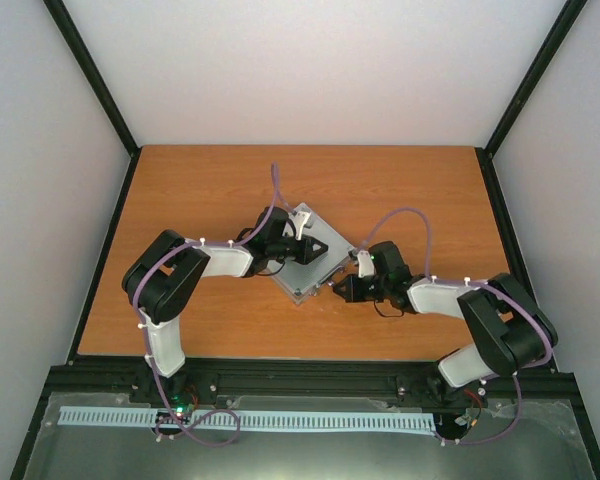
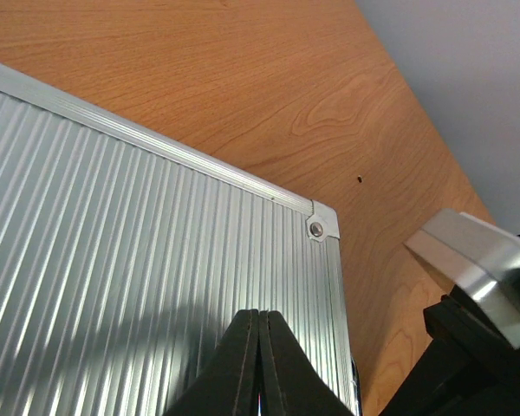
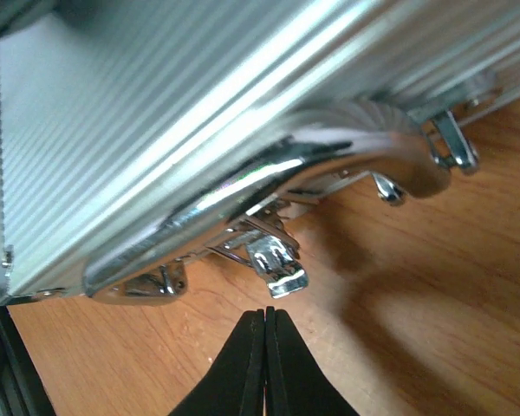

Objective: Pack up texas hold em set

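The silver ribbed aluminium case [image 1: 308,258] lies closed on the wooden table, turned like a diamond. My left gripper [image 1: 302,236] is shut and empty, resting on or just over the lid [image 2: 139,286] near its far corner rivet [image 2: 315,229]. My right gripper [image 1: 332,290] is shut and empty, low over the table just in front of the case's front edge. In the right wrist view its tips [image 3: 265,314] sit just short of a flipped-out chrome latch [image 3: 276,264], under the chrome handle [image 3: 329,165]. Chips, buttons and cards are out of view.
The wooden table [image 1: 200,200] has grey walls on three sides and a black frame rail [image 1: 310,375] along the near edge. The right arm's wrist part [image 2: 485,269] shows beside the case in the left wrist view.
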